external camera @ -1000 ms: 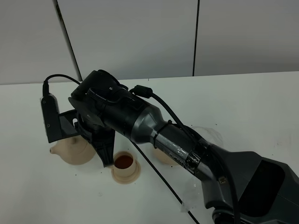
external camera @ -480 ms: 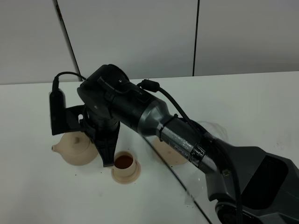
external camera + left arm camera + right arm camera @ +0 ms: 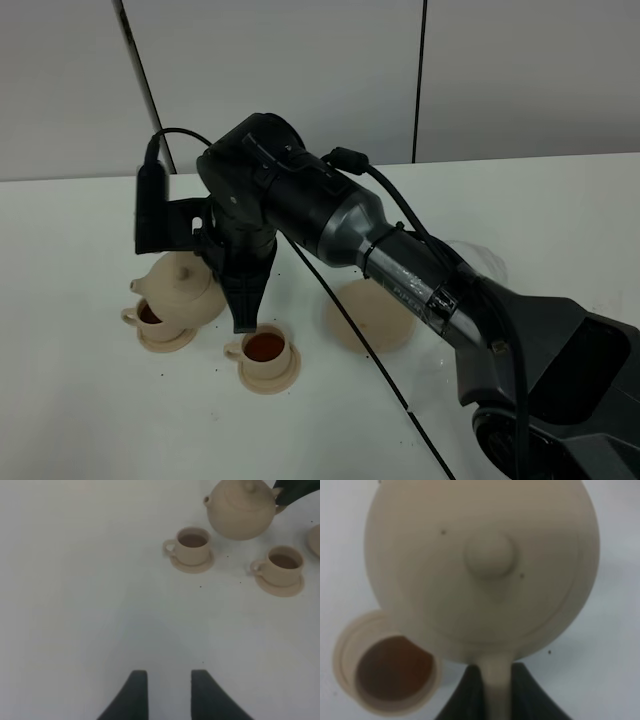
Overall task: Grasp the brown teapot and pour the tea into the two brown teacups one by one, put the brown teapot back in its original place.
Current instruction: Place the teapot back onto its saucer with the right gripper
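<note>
Since a second ago the right arm has swung the brown teapot (image 3: 183, 285) up and toward the middle of the table, uncovering a second cup that was hidden before. The teapot is hanging in the air behind the left teacup (image 3: 156, 320), its spout pointing left and its lid knob upward. The right gripper (image 3: 496, 692) is clamping tight on the teapot's loop handle, one dark finger on each side. Both cups are sitting on their small saucers with dark tea inside; the right teacup (image 3: 265, 352) is standing near the first, a little closer to the front edge. The wide saucer (image 3: 375, 318) is lying bare to the right, partly behind the arm. The left gripper (image 3: 169, 692) is hovering well away, fingers apart and holding nothing.
</note>
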Motion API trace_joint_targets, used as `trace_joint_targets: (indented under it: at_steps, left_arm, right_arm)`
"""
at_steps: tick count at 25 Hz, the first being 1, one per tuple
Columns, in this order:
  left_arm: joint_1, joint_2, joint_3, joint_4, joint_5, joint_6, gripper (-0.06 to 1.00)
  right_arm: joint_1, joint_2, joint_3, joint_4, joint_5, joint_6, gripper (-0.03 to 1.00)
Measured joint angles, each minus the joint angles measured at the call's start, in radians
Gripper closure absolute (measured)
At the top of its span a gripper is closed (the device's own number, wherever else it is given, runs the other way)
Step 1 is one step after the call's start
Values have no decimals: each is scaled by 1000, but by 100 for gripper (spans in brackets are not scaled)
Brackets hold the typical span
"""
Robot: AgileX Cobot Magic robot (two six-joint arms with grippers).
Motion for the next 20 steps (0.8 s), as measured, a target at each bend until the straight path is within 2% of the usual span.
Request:
trace_joint_targets:
  at_steps: [14,20]
  left_arm:
    - [0,0,0,0,0,1,66]
    - [0,0,0,0,0,1,66]
  right_arm:
    - [-77,0,0,11,0,69,88]
    - [-123,0,0,56,0,111,88]
